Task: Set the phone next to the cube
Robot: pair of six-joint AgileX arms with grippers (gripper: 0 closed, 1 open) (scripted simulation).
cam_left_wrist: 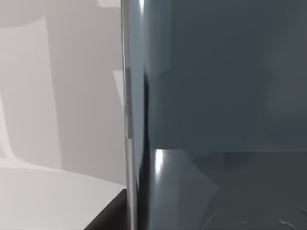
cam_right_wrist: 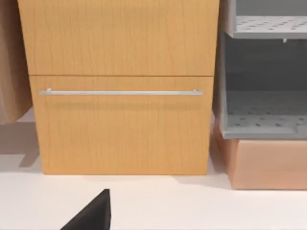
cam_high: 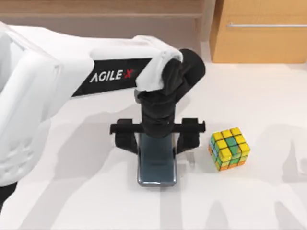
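The phone (cam_high: 157, 165) lies flat and lengthwise at the table's middle, its glossy dark face up. Its face (cam_left_wrist: 220, 105) looms very close in the left wrist view, with a thin silvery rim along one side. My left gripper (cam_high: 157, 138) stands straight over its far half, one black finger against each long side, shut on it. The cube (cam_high: 229, 148), mostly yellow with green and orange tiles, sits on the table just right of the phone, a small gap between them. A black part of my parked right gripper (cam_right_wrist: 93, 215) shows low before the cabinet.
A wooden drawer cabinet (cam_high: 261, 31) with a metal handle (cam_right_wrist: 120, 92) stands at the back right. Beside it are a grey shelf unit (cam_right_wrist: 268, 72) and a tan box (cam_right_wrist: 268, 163). A wooden board (cam_high: 100, 9) runs along the back.
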